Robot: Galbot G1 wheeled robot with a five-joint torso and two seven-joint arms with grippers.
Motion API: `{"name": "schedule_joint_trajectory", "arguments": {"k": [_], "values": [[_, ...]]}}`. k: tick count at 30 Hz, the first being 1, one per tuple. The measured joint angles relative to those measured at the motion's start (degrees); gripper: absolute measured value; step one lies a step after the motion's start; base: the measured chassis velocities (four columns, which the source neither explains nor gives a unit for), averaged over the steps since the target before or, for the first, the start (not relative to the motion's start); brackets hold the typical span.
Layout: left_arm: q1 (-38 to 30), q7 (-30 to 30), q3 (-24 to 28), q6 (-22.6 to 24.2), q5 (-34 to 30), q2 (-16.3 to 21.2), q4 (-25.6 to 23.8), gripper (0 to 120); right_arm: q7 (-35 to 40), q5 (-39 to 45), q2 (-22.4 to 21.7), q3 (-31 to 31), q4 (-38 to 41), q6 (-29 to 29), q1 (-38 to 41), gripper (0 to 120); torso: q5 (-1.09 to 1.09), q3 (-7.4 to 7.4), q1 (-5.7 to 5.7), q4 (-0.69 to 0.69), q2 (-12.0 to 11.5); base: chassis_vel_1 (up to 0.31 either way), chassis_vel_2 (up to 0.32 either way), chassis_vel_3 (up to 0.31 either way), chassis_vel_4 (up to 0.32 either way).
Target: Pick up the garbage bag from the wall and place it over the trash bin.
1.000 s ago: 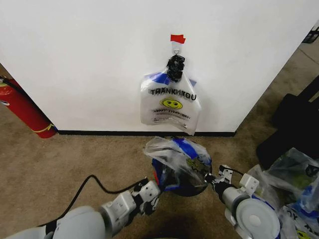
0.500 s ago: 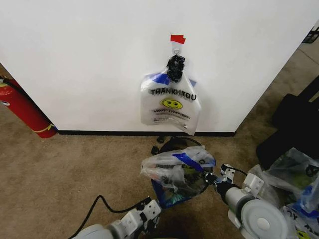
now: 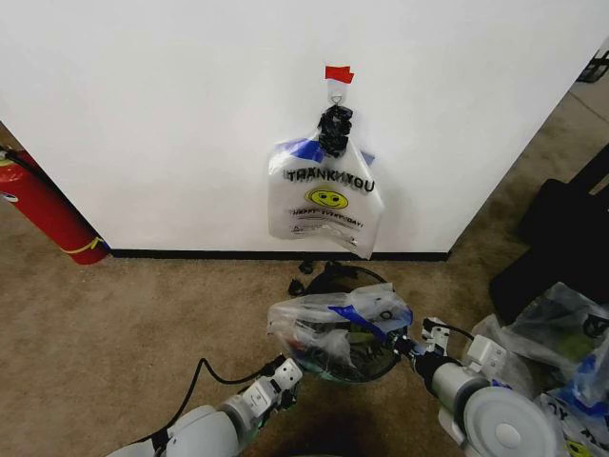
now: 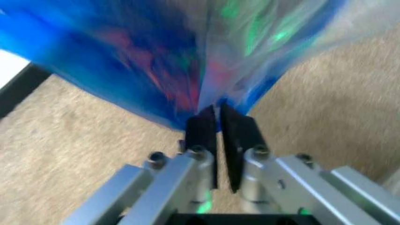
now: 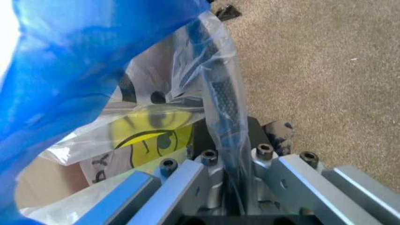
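A garbage bag with "THANK YOU" lettering and a yellow smiley hangs from a hook under red tape on the white wall. A second bag of the same kind is spread between my two grippers, low over the carpet in front of me. A dark round shape shows through it from below; it looks like the trash bin. My left gripper is opening just by the bag's blue plastic. My right gripper is shut on a bunched strip of the bag.
A red fire extinguisher leans at the wall on the left. A black ring-like object lies on the carpet by the baseboard. A large black bag and lumpy clear bags crowd the right side.
The held bag has come down lower, uncovering the black object by the baseboard. The left arm dropped low.
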Motion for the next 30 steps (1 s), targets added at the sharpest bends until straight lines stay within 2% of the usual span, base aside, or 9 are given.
{"name": "schedule_joint_trajectory", "arguments": {"k": [3,5,10,11,17,18,24,25,30], "values": [[1.7,-0.6,-1.2,1.8,0.9,2.2,-3.4,22,0.0,-0.1,0.0,0.4,-1.8,0.3,1.2,0,0.0,0.0,0.0,-0.01,0.0,0.0,0.0,0.0,0.0],[2.2,-0.8,-1.5,2.1,0.9,2.7,-4.4,26,0.0,0.0,-0.1,0.5,-2.1,0.4,1.6,0,0.01,0.0,0.0,-0.01,0.0,0.0,0.0,0.0,0.0],[5.1,-1.6,-2.3,3.1,-0.2,5.5,-8.6,48,0.2,0.9,-0.3,1.1,-3.8,0.6,3.1,0,-0.01,0.0,0.0,0.0,0.0,0.0,0.0,0.0,0.0],[5.1,-1.6,-2.3,3.1,-0.2,5.5,-8.6,48,0.2,0.9,-0.3,1.1,-3.8,0.6,3.1,0,-0.01,0.0,0.0,0.0,0.0,0.0,0.0,0.0,0.0],[5.9,-2.1,-3.1,2.4,-1.8,6.4,-10.4,74,0.1,0.9,-0.3,1.6,-5.8,0.9,3.6,0,-0.01,0.0,0.0,-0.02,0.0,0.0,0.0,0.0,0.0],[5.9,-2.1,-3.1,2.4,-1.8,6.4,-10.4,74,0.1,0.9,-0.3,1.6,-5.8,0.9,3.6,0,-0.01,0.0,0.0,-0.02,0.0,0.0,0.0,0.0,0.0],[4.4,-3.6,-6.2,-0.4,-4.8,6.3,-14.2,98,0.1,0.9,-0.7,1.9,-6.5,1.1,3.6,0,0.0,0.0,0.0,-0.01,0.0,0.0,0.0,0.0,0.0],[4.4,-3.6,-6.2,-0.4,-4.8,6.3,-14.2,98,0.1,0.9,-0.7,1.9,-6.5,1.1,3.6,0,0.0,0.0,0.0,-0.01,0.0,0.0,0.0,0.0,0.0],[-0.7,-1.0,-5.7,-6.8,-4.6,6.5,-14.7,100,0.2,0.6,-0.8,1.2,-6.1,1.0,3.3,0,0.0,0.0,0.0,-0.01,0.0,0.0,0.0,0.0,0.0]]}}
